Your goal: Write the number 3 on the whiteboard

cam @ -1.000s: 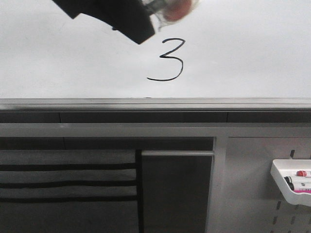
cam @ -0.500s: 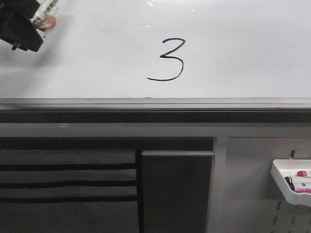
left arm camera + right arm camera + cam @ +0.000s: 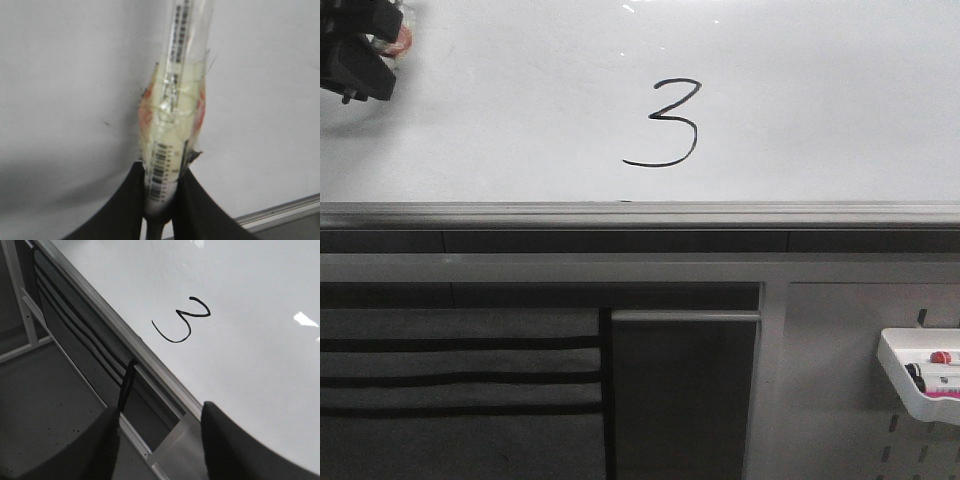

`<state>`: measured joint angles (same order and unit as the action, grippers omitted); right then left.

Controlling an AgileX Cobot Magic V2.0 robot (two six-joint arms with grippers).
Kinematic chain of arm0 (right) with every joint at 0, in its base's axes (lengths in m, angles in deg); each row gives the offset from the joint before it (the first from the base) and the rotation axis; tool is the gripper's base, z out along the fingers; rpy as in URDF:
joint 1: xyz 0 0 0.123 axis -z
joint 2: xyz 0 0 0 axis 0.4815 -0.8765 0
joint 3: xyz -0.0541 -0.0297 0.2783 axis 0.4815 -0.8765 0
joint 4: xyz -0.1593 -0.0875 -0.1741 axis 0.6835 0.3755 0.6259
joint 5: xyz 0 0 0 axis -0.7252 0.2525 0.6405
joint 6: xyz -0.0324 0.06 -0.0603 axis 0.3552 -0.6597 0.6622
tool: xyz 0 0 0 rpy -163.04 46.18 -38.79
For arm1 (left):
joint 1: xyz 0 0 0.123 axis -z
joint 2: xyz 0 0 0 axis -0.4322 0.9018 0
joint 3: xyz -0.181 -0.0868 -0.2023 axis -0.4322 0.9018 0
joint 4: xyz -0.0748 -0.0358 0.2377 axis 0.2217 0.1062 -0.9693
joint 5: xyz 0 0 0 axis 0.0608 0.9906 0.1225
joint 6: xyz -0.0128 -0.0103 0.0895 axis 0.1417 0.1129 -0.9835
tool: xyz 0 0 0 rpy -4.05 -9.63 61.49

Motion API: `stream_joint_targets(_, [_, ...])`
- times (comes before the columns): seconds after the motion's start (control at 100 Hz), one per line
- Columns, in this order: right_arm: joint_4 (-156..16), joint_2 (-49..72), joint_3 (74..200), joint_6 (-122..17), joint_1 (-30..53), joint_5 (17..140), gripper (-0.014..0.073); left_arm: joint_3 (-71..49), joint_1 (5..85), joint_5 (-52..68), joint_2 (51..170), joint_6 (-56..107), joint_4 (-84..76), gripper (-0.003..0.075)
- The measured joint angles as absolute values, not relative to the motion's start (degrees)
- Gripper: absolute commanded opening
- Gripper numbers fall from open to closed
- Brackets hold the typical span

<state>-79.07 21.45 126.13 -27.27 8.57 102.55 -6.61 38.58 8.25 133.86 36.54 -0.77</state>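
A thin black number 3 [image 3: 665,125] stands on the glossy whiteboard [image 3: 820,100], slightly above its lower ledge. My left gripper [image 3: 360,50] sits at the board's top left corner, far left of the digit. In the left wrist view this gripper [image 3: 161,175] is shut on a tape-wrapped marker [image 3: 175,130] that points at the bare whiteboard [image 3: 60,75]; the marker's tip is out of frame. The right wrist view has the number 3 [image 3: 182,320] on the whiteboard [image 3: 250,340], while my right gripper [image 3: 160,412] stands open and empty, well back from the board.
A grey metal ledge [image 3: 640,213] runs along the board's lower edge, with dark panels and a frame below it. At the lower right a white tray [image 3: 920,375] holding markers hangs on a light grey pegboard [image 3: 840,400].
My left gripper with the marker has swung from above the digit to the far top left corner of the board. The digit is unchanged.
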Motion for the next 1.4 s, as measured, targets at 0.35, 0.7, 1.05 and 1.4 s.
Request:
stream_joint_targets(0.35, [-79.5, 21.4, 126.1, -27.3, 8.6, 102.7, 0.033, -6.6, 38.6, 8.2, 138.2, 36.5, -0.5, -0.0017])
stream_joint_targets(0.7, [-79.5, 21.4, 126.1, -27.4, 8.6, 102.9, 0.033, -6.6, 38.6, 8.2, 138.2, 36.5, -0.5, 0.0185])
stream_joint_targets(1.05, [-79.8, 21.4, 126.1, -27.4, 8.6, 103.9, 0.033, -6.6, 38.6, 9.2, 138.2, 36.5, -0.3, 0.0426])
stream_joint_targets(1.4, [-80.1, 21.1, 126.1, -31.2, 8.6, 105.9, 0.033, -6.6, 38.6, 13.9, 135.0, 36.5, -3.5, 0.0426])
